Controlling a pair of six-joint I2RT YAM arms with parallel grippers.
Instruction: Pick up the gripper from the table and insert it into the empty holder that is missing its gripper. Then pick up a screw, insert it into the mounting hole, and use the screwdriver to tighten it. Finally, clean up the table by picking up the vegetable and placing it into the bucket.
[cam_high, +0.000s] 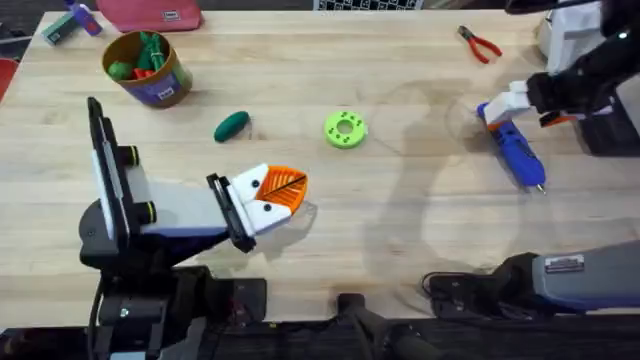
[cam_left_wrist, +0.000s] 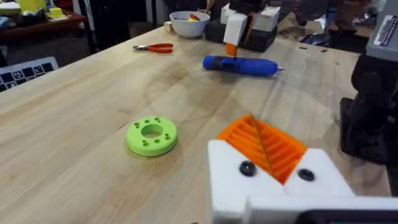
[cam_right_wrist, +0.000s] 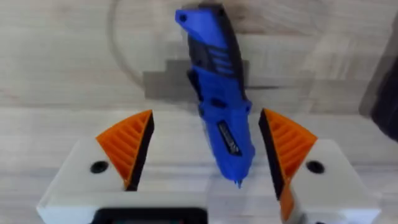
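The wooden table carries everything. At its far left corner stands the bucket, upright, with green and orange toy pieces inside. The left gripper lies low over the near-left part of the table, its two orange pads pressed together with nothing between them. The right gripper hangs over the far right side, directly above the rear end of the screwdriver. In the right wrist view its pads stand wide apart, one on each side of the blue screwdriver, and neither pad touches it; the screwdriver lies flat on the wood between them, its metal tip pointing toward the near edge in the overhead view.

Red-handled pliers lie near the far edge, well apart from the screwdriver. A bright green disc with holes sits mid-table, and the dark green vegetable lies to its left, between the disc and the bucket, touching neither.
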